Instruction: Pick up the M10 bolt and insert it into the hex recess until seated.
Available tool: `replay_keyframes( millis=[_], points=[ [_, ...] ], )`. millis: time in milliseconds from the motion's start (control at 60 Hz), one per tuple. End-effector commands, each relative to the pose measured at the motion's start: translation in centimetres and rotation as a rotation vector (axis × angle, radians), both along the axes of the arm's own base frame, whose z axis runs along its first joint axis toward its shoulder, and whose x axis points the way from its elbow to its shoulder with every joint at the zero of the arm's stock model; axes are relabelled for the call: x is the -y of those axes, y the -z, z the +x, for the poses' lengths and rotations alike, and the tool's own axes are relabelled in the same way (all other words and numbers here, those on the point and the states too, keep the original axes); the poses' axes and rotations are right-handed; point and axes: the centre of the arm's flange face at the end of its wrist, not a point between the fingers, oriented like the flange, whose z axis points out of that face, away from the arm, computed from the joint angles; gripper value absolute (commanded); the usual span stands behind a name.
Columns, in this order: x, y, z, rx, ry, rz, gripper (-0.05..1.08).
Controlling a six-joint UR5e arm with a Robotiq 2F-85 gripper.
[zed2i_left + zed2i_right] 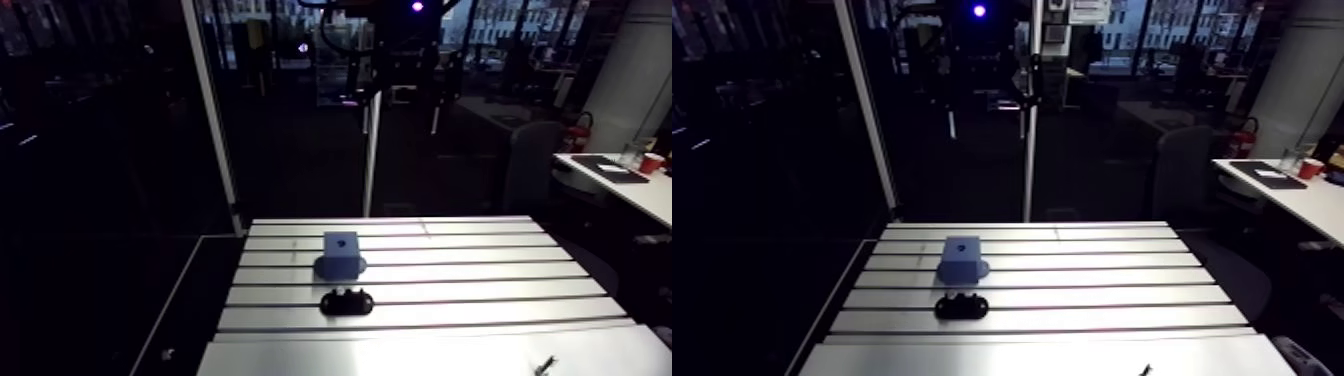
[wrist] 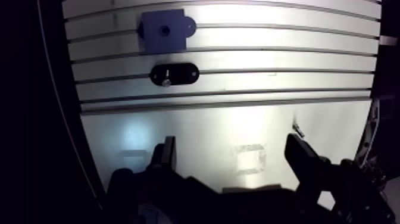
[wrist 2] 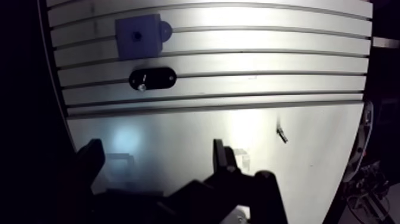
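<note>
A blue block point(image 2: 163, 30) with a small dark recess in its top face stands on the slotted table point(image 2: 286, 59), far ahead of the gripper. Just nearer than it lies a black oval holder point(image 2: 174, 74) with a small silvery bolt point(image 2: 167, 80) standing in it. In the arm view the blue block point(image 1: 341, 254) and the black holder point(image 1: 346, 302) sit left of the table's middle. My gripper point(image 2: 233, 158) hangs open over the smooth front plate, well short of both, with nothing between its fingers point(image 2: 165, 156).
A small dark slender object point(image 3: 281, 134) lies on the smooth plate ahead of the gripper and off to one side, near the table's front right corner in the arm view. The table's left edge point(image 2: 74, 119) drops into darkness.
</note>
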Motion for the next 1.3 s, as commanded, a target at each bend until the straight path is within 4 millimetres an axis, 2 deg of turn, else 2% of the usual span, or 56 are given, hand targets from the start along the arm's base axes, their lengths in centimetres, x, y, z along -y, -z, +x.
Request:
replay_keyframes(
  millis=[17,617,800,867,1067,1167,1300],
  points=[
    [0.9,-0.7,3.5,0.010,-0.032,0.003,0.01],
    [1.3,0.4,3.4,0.012,-0.036,0.000,0.01],
    [1.6,3.1,3.0,-0.043,-0.077,-0.001,0.01],
    [1.7,4.8,2.9,-0.066,-0.099,-0.003,0.01],
    [2.1,8.1,3.4,-0.085,-0.160,-0.005,0.01],
    [3.3,10.1,3.8,-0.143,-0.231,-0.035,0.01],
    [4.0,11.5,4.3,-0.172,-0.284,-0.074,0.01]
  ],
)
